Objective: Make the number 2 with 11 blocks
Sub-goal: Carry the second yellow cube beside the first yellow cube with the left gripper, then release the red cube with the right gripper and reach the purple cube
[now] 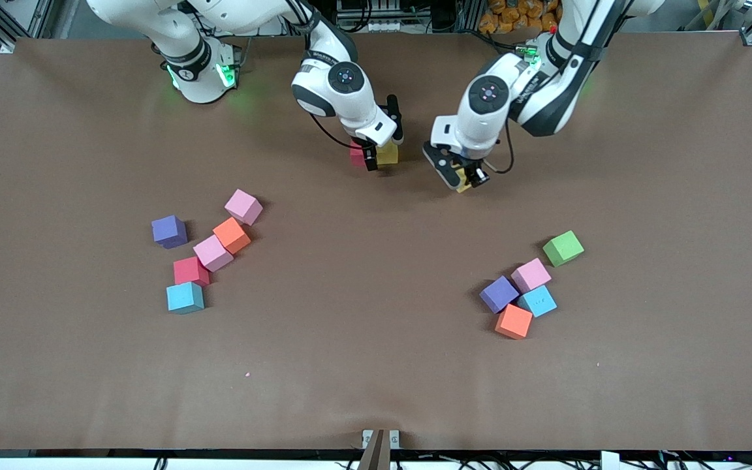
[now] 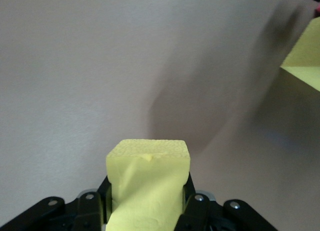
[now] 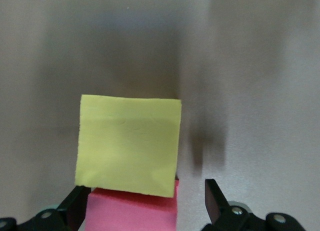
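My right gripper point(image 1: 371, 156) stands open at the table, its fingers point(image 3: 215, 198) apart on either side of a pink-red block point(image 3: 132, 211) point(image 1: 356, 155). A yellow block point(image 3: 129, 146) point(image 1: 387, 154) lies against that block. My left gripper point(image 1: 464, 177) point(image 2: 148, 191) is shut on a second yellow block point(image 2: 148, 178) point(image 1: 461, 180), low over the table beside the pair, toward the left arm's end. The lying yellow block point(image 2: 306, 56) shows at the edge of the left wrist view.
Toward the right arm's end lie purple point(image 1: 169, 231), pink point(image 1: 243, 206), orange point(image 1: 232, 235), pink point(image 1: 213, 252), red point(image 1: 191, 270) and light blue point(image 1: 185, 297) blocks. Toward the left arm's end lie green point(image 1: 563, 247), pink point(image 1: 531, 275), purple point(image 1: 499, 294), light blue point(image 1: 538, 301) and orange point(image 1: 514, 321) cubes.
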Robot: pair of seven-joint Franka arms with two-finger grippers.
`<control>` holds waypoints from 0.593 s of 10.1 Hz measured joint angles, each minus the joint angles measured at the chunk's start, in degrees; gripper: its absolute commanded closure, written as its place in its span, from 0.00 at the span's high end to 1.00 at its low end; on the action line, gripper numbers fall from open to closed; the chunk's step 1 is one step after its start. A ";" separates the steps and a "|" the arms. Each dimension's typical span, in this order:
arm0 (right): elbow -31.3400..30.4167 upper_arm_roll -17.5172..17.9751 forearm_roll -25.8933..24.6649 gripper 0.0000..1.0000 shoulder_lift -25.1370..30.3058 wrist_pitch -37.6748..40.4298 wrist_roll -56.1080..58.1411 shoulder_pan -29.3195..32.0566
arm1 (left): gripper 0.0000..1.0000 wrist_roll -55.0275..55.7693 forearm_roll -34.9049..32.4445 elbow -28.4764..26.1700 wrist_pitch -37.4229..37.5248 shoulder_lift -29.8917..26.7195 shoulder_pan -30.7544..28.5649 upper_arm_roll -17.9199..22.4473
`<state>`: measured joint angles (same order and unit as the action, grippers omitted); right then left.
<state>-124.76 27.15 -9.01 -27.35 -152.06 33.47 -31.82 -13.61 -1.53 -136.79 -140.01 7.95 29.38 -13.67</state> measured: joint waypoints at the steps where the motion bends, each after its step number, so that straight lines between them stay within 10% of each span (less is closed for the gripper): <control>1: 0.28 -0.01 0.00 1.00 0.66 1.58 -0.04 0.29 | 0.43 1.29 -0.56 -0.79 -2.40 0.02 0.45 -0.72; 6: 1.36 1.33 1.12 1.00 10.80 21.19 -0.05 4.89 | 0.43 2.20 -1.12 -7.05 -14.59 0.30 0.73 -3.18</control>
<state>-123.39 28.48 -7.88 -16.55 -130.87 33.42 -26.94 -11.41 -2.65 -143.84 -154.60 8.25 30.12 -16.85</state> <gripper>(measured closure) 0.000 0.458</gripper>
